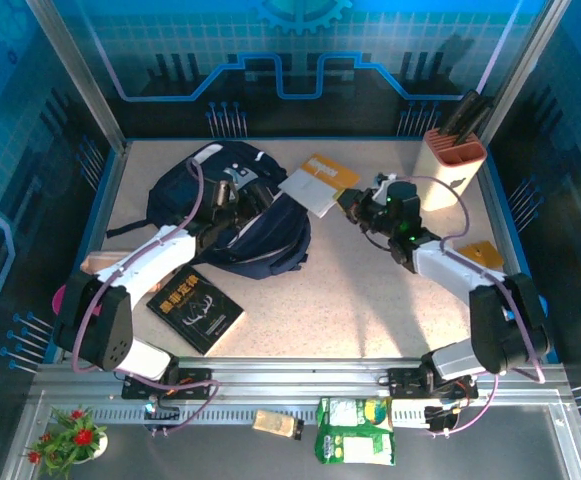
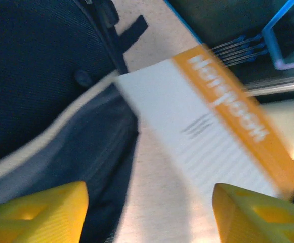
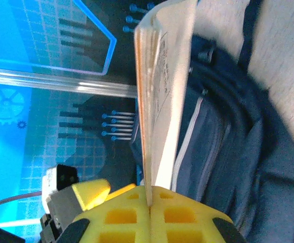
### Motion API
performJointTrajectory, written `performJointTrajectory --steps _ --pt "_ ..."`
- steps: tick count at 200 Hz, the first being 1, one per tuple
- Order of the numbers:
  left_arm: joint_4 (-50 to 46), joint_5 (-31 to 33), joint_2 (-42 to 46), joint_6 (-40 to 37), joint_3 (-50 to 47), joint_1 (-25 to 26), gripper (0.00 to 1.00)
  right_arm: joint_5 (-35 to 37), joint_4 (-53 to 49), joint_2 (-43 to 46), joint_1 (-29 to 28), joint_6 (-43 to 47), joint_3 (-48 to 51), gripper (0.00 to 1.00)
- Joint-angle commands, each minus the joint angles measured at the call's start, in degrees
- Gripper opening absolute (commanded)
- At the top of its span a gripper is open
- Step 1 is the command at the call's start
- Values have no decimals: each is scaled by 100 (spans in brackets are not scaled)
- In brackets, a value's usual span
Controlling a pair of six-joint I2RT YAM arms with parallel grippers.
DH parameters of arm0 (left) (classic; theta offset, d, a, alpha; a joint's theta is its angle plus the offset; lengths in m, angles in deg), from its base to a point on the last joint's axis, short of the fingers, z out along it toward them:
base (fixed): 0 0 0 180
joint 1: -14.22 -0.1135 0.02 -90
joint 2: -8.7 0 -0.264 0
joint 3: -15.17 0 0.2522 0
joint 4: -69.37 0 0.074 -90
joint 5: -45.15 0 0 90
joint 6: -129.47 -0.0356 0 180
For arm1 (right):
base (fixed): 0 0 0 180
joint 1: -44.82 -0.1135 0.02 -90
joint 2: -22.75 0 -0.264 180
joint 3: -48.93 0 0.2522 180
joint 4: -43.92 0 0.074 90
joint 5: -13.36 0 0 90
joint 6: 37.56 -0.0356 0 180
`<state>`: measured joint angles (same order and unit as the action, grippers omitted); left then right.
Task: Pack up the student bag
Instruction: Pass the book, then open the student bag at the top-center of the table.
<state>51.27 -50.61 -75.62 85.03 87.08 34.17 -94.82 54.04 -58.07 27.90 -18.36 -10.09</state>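
- The student bag (image 1: 270, 240) lies on the desk, toward its far left corner.
- The right gripper (image 1: 355, 205) is clamped on a white-and-orange book (image 1: 315, 182), holding it just beside the bag's right side.
- The left gripper (image 1: 238, 195) hovers over the bag with its fingers apart.

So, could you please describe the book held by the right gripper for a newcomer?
Start at the student bag, the big navy backpack. Right of it, the right gripper pinches a book. Its white cover with an orange band distinguishes it from the black book.
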Motion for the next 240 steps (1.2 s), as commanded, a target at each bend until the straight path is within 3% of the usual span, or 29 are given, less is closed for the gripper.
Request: performJointTrajectory --steps 1,27,56,85,123,156,187,220,240 --pt "-1068 233 -28 -1665 493 21 71 257 -783 499 301 1051 -89 0" --pt "-1986 582 -437 -2781 1046 189 71 420 -1451 959 582 1645 -103 0" --pt "-2886 1467 -1098 -3553 1716 626 69 554 -1884 1305 798 1974 -89 0" --pt "-3377 2364 -1807 -3698 2257 986 62 590 -2034 1485 941 2032 -19 0" --pt "-3785 2681 -2594 -3834 2840 1128 59 536 -2054 1550 1024 2004 59 0" --pt "-4213 3411 -3279 -4067 3340 1262 57 502 -2021 1561 1050 1962 109 0" --pt "-4400 3946 -3558 -4128 3586 1348 39 429 -2008 1552 1079 1948 113 0" --pt "-4151 3639 -3201 -4136 3525 1344 17 421 -2019 1560 1107 1965 148 0" --pt "-3981 3395 -2964 -4153 3434 1344 9 279 -1899 1606 1145 1965 212 0"
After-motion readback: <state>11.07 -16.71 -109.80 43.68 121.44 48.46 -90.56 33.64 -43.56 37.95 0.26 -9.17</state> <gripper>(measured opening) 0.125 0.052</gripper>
